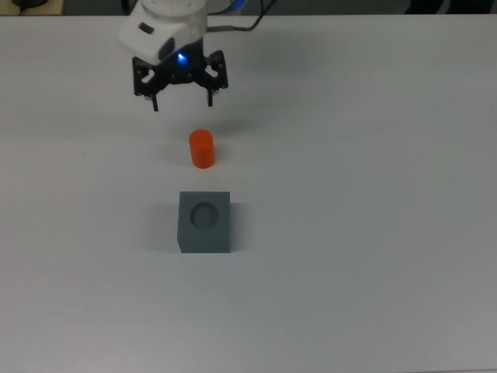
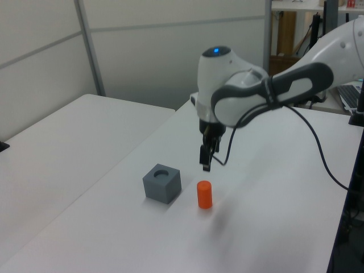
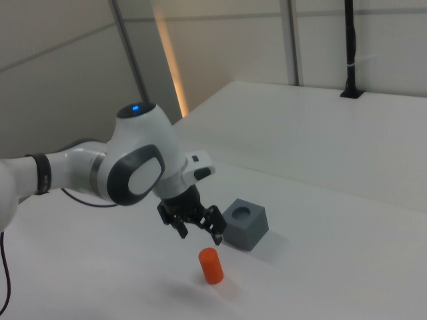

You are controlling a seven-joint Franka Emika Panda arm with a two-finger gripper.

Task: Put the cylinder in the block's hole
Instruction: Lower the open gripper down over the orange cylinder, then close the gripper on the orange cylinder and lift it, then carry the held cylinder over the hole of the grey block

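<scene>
The orange-red cylinder (image 1: 202, 148) stands upright on the white table, a short gap from the dark grey block (image 1: 205, 221), whose round hole faces up and holds nothing. My gripper (image 1: 182, 102) hangs open and empty above the table, just beyond the cylinder toward the top view's upper edge. In the left view the gripper (image 2: 205, 165) is a little above the cylinder (image 2: 204, 194), with the block (image 2: 162, 183) at the cylinder's left. In the right view the gripper (image 3: 200, 235) hovers over the cylinder (image 3: 211, 266), and the block (image 3: 245, 224) is to the right.
A black cable (image 2: 318, 153) trails from the arm over the table. A second white table (image 2: 68, 136) adjoins at the left view's left. Grey wall panels (image 2: 142, 45) stand behind. Desk equipment (image 2: 355, 96) sits at the left view's right edge.
</scene>
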